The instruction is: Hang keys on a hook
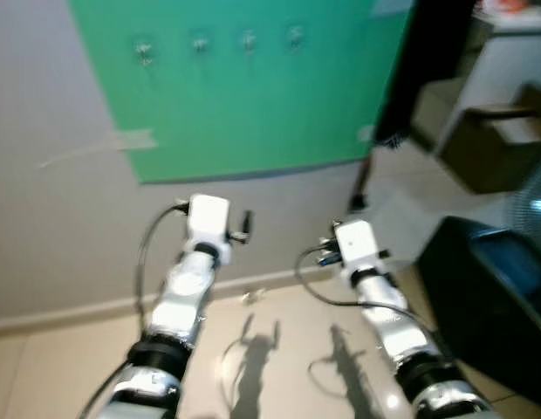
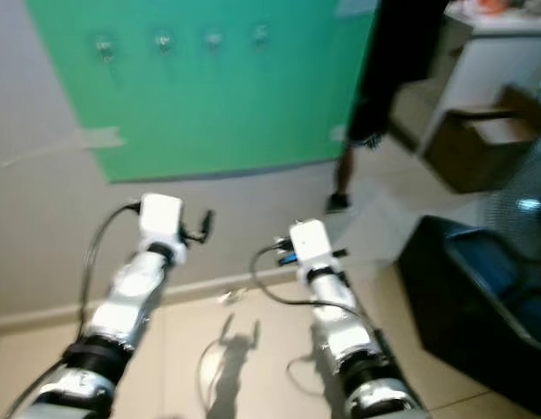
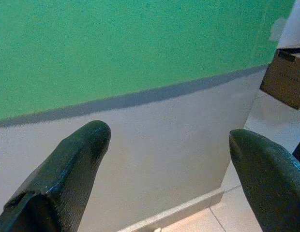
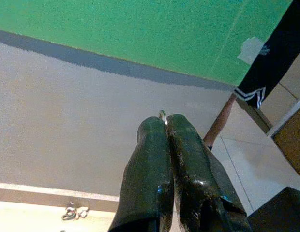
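Note:
A green board [image 1: 253, 96] hangs on the grey wall, with several small metal hooks [image 1: 199, 44] in a row near its top. Both arms reach toward the wall, below the board. My right gripper [image 4: 164, 123] is shut, and a thin metal key ring [image 4: 162, 114] sticks out between its fingertips; the keys themselves are hidden. My left gripper [image 3: 169, 135] is open with nothing between its fingers and points at the wall under the board's lower edge. The views are blurred.
A person in black [image 1: 428, 61] stands at the board's right edge, one leg [image 1: 362, 188] on the floor. A cardboard box [image 1: 497, 144] and a dark bin [image 1: 489, 297] are on the right. A small metal object [image 4: 75, 211] lies by the baseboard.

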### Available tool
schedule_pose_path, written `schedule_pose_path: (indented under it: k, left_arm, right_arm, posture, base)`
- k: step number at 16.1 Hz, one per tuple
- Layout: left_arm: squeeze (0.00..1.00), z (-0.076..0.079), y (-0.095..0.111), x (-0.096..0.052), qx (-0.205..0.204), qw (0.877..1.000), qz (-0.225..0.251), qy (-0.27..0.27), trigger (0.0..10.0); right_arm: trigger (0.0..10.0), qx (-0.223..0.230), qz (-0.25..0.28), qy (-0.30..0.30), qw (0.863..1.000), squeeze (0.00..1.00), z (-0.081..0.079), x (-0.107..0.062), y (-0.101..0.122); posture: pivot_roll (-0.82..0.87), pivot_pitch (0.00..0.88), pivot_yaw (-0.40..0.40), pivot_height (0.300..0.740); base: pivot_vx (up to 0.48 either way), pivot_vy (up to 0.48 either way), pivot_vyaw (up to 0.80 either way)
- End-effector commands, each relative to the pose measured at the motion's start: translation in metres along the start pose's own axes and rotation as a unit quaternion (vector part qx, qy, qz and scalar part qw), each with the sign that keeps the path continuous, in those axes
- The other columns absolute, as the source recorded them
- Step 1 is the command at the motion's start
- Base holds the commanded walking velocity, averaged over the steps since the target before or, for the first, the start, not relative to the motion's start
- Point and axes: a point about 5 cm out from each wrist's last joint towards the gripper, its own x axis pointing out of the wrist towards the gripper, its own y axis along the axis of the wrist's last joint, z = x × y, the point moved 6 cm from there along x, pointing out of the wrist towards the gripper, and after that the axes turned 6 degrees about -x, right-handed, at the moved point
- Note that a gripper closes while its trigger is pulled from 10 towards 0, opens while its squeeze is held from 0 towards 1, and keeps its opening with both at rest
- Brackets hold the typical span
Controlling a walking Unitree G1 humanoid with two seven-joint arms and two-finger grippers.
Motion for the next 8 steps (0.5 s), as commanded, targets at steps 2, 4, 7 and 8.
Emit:
schedule_pose_path:
  k: [2,4,7,8]
  left_arm:
    - [0.00,-0.0109,0.0039,-0.0005,0.013,1.000,0.004,0.013,10.0]
    - [0.00,-0.0088,0.0037,-0.0002,0.013,1.000,0.005,0.008,10.0]
    - [0.00,-0.0055,0.0004,0.0004,0.044,0.999,-0.002,0.004,10.0]
    - [0.00,-0.0045,-0.0010,0.0006,0.049,0.999,-0.006,0.001,10.0]
  right_arm:
    - [0.0,0.003,0.011,0.009,1.000,0.00,-0.0060,0.0015,0.0066]
    - [0.0,0.002,0.012,0.011,1.000,0.00,-0.0066,0.0013,0.0066]
    - [0.0,-0.003,0.014,0.017,1.000,0.00,-0.0097,0.0007,0.0065]
    - [0.0,-0.003,0.014,0.018,1.000,0.00,-0.0100,0.0003,0.0063]
  posture:
    - [-0.03,0.000,-0.024,0.740]
    - [-0.03,0.000,-0.021,0.740]
    - [-0.04,0.000,-0.019,0.740]
    - [-0.03,0.000,-0.019,0.740]
  base:
    - [0.122,0.422,0.00]
    - [0.296,0.377,0.00]
    - [0.429,0.111,0.00]
    - [0.454,0.000,0.00]
